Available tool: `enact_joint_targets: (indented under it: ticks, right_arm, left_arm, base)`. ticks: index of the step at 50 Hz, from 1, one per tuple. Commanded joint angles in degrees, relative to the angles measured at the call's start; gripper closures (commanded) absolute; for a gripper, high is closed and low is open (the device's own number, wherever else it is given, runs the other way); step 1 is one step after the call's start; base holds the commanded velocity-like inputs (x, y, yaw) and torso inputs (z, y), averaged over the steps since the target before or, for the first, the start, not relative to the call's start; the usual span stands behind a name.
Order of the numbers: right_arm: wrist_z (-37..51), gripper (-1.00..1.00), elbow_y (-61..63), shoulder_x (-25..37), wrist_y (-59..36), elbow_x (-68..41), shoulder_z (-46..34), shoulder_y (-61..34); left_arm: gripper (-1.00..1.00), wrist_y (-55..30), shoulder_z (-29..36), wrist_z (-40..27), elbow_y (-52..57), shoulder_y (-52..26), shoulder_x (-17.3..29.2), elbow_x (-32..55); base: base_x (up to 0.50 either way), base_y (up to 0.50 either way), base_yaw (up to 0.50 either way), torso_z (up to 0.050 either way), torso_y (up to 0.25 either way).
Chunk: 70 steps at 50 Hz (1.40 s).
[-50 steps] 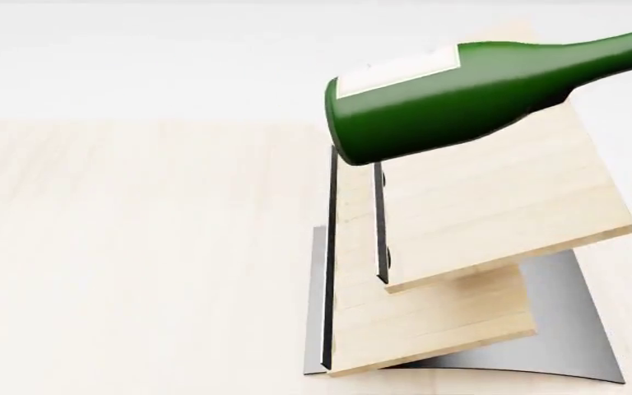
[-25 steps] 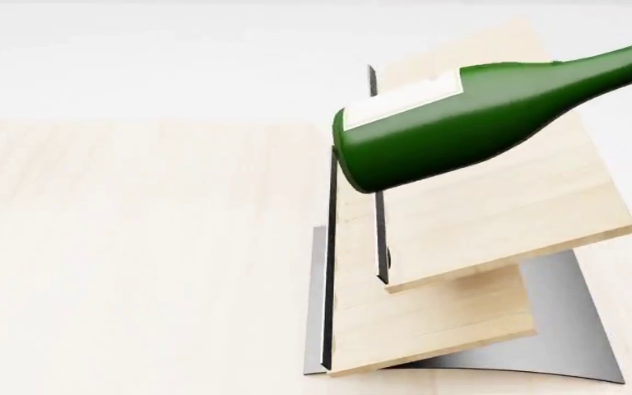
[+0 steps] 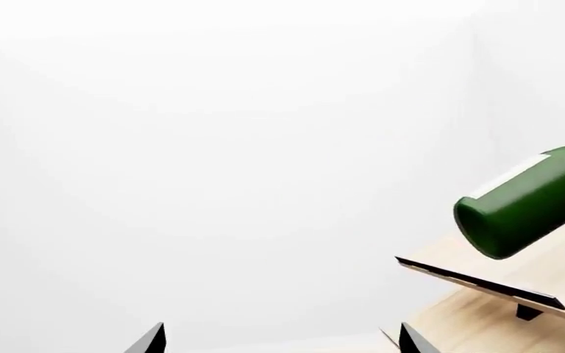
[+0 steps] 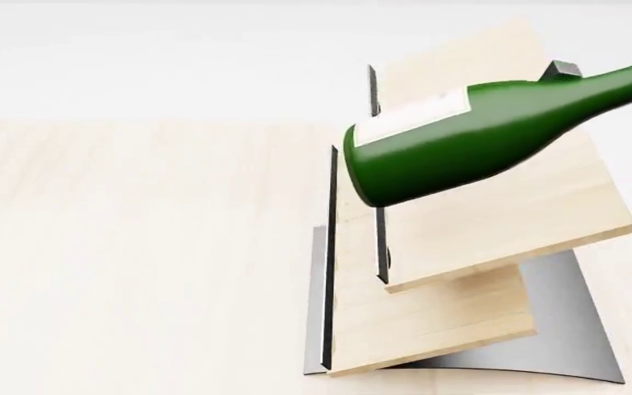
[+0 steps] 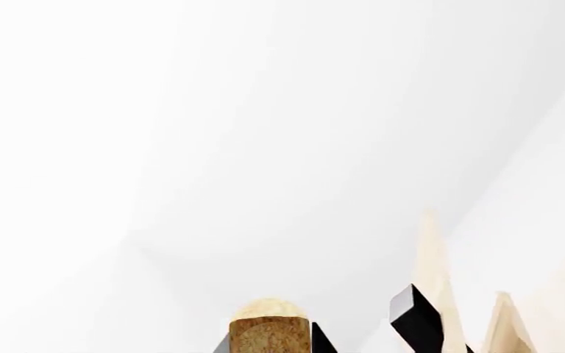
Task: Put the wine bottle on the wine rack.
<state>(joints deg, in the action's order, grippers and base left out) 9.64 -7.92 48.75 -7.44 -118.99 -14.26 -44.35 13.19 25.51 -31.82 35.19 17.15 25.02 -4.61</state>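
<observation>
The wine bottle [image 4: 480,136] is held tilted in the air above the wine rack's [image 4: 480,222] upper board, base toward 8 o'clock, neck toward 2 o'clock. Left gripper [image 3: 280,340]: fingers apart, holding nothing. Right gripper [image 5: 270,346] flanks the cork [image 5: 268,327] and holds the bottle.

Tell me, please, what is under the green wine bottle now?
Under the wine bottle is the upper tilted board of the wine rack; the left wrist view shows a gap between them. The bottle covers part of that board, so that part cannot be seen.
</observation>
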Motion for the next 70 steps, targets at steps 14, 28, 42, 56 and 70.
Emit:
enact_joint_targets:
  ticks: [14,28,42,56,70]
  right_arm:
    - [-2.79,1.00,-3.72,-0.57,-1.31,3.30,-0.81,-1.30]
    - [-3.01,1.00,-4.12,-0.45,-0.82,3.58,-0.49,-0.36]
    - [-4.35,1.00,-7.83,-1.59,-1.50,3.99,-1.47,-1.07]
    - [-5.84,1.00,-10.15,-2.58,-2.07,4.67,-2.33,-1.38]
    - [-6.30,1.00,-11.17,-2.86,-2.47,4.87,-2.61,-1.44]
  left_arm:
    - [-1.00,0.09,-0.39,-0.62,-0.08,-0.13,0.39,0.60]
    - [-1.00,-0.09,-0.21,-0.73,-0.19,-0.35,0.44,0.61]
    - [-1.00,-0.29,0.23,-0.77,-0.22,-0.46,0.47,0.35]
    - [-1.00,-0.25,0.47,-0.89,-0.60,-0.71,0.52,0.39]
    - [-1.00,-0.42,0.69,-1.05,-0.45,-0.68,0.64,0.25]
  base:
    - [0.00,0.00,0.00,0.000,0.001]
    - [0.00,0.00,0.00,0.001,0.001]
    - [0.00,0.00,0.00,0.000,0.001]
    - [0.00,0.00,0.00,0.000,0.000]
    - [0.00,0.00,0.00,0.000,0.000]
